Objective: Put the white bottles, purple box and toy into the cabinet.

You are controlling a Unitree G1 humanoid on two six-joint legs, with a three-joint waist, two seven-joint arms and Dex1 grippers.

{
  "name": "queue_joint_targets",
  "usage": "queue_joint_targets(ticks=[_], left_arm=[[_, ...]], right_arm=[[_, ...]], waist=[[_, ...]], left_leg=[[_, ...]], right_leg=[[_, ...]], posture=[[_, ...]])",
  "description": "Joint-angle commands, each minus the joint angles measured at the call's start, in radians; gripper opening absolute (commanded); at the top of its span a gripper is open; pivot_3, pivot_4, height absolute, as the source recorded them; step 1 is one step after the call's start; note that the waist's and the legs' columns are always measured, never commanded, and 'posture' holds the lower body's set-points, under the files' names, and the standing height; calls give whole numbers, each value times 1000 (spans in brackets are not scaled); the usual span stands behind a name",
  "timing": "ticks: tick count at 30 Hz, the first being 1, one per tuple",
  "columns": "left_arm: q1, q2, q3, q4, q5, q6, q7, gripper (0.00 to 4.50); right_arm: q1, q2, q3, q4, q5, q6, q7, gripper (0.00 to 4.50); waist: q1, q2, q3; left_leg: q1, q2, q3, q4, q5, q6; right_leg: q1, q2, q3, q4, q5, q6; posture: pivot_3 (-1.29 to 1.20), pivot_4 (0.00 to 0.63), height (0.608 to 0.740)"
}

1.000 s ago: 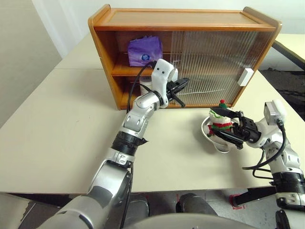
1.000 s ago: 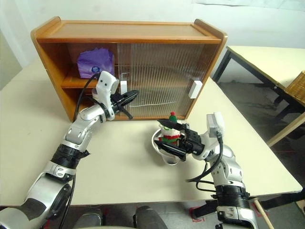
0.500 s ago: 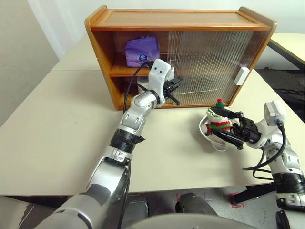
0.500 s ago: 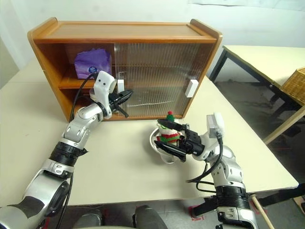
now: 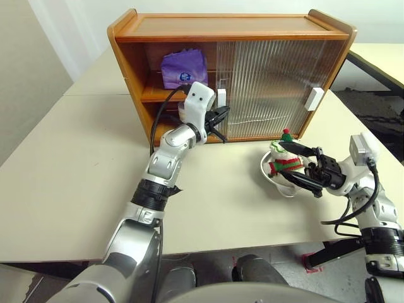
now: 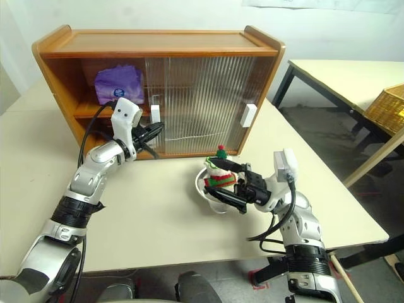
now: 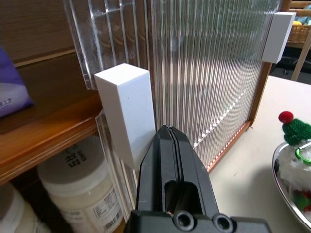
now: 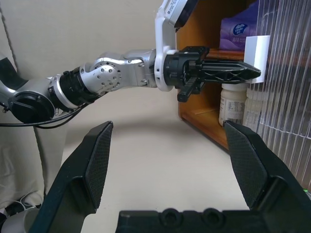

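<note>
The large orange-brown wooden cabinet (image 5: 233, 28) stands on the pale tabletop (image 5: 76, 170), its ribbed translucent sliding doors (image 5: 271, 82) covering the middle and right of the front and leaving the left bay open. On the upper shelf of that bay sits the soft lavender-purple packet (image 5: 183, 68). Below it, on the cabinet floor, stand the two squat white plastic jars (image 8: 232, 103) with screw lids (side by side, partly behind the edge of the nearer door). The left gripper (image 5: 221, 117) has its two black fingers pressed together, holding nothing, with the tips against the side of the white block handle (image 7: 127, 111) on the leftmost door. A second white block handle (image 5: 310, 98) sits near the right end of the cabinet front. The small white plush figure with red-and-green scarf and red-topped hat (image 5: 281, 159) rests in a shallow metal bowl (image 5: 273, 177) on the table, in front of the cabinet's right half. The right gripper (image 5: 298, 165) has its fingers spread wide, with nothing between them, near the plush figure; contact cannot be confirmed.
</note>
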Motion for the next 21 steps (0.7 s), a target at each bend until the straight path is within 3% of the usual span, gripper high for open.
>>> queue_joint_targets(ticks=[1,6,13,15,21], left_arm=[[19,38,66,-8,5,26,45,39],[34,44,79,-31,-28,16,28,39],[111,31,60,-184,-170,-7,-139,39],[132,36,54,-222,-199,-6,-178,39],[149,39,36,-254,-204,18,-184,39]], right_arm=[[-3,-4,-6,13,-1,-8,8,4500],[-1,-3,-5,16,-2,-10,9,4500],[0,-3,-4,19,-5,-14,13,4500],[0,-5,-4,20,-5,-14,15,4500],[-2,-8,-2,25,-6,-10,21,4500]], waist=[[-1,0,0],[-1,0,0],[11,0,0],[17,0,0],[29,0,0]], left_leg=[[0,0,0,0,0,0],[0,0,0,0,2,-2],[-3,0,-1,0,3,-2],[-4,0,-1,-1,3,-3],[-5,-1,-2,-1,2,-5]], right_leg=[[0,0,0,0,0,0],[-1,0,0,1,1,-2],[-3,0,0,0,2,-3],[-4,0,0,0,5,-10],[-3,0,0,0,0,-10]], posture=[[-152,0,740],[-151,0,740],[-150,0,740],[-147,0,740],[-133,0,740]])
